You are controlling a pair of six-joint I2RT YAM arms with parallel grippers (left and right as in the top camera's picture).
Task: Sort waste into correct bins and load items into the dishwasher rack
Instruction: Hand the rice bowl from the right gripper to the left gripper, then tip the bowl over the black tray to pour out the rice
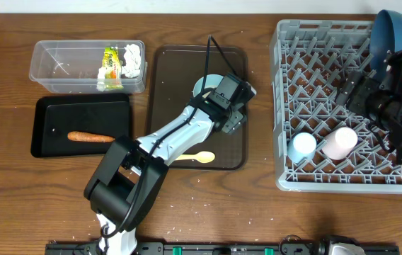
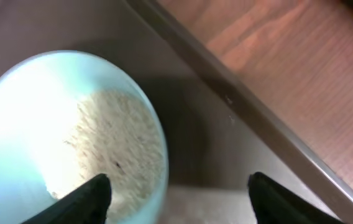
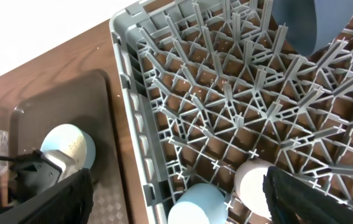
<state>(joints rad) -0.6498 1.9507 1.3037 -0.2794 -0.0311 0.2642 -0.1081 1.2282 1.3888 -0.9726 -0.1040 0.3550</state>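
My left gripper (image 1: 219,95) hangs over the light blue bowl (image 2: 46,118) on the brown serving tray (image 1: 165,78). It is open and straddles the bowl's rim: one fingertip (image 2: 92,196) is inside over the white rice (image 2: 123,140), the other (image 2: 276,199) outside. The clear tub (image 1: 59,67) holds the napkin (image 1: 131,60) and packet (image 1: 111,64). The orange sausage (image 1: 90,137) lies in the black tray (image 1: 52,117). The pale yellow spoon (image 1: 197,157) rests on the serving tray. My right gripper (image 3: 178,186) is open above the dishwasher rack (image 1: 289,78), over the blue cup (image 3: 204,205) and pink cup (image 3: 254,180). The dark blue plate (image 1: 392,32) stands upright.
Loose rice grains (image 1: 201,205) dot the wooden table near the front edge. The serving tray's raised rim (image 2: 238,99) runs diagonally just right of the bowl. The rack's tall left wall (image 3: 142,143) stands between the serving tray and the cups.
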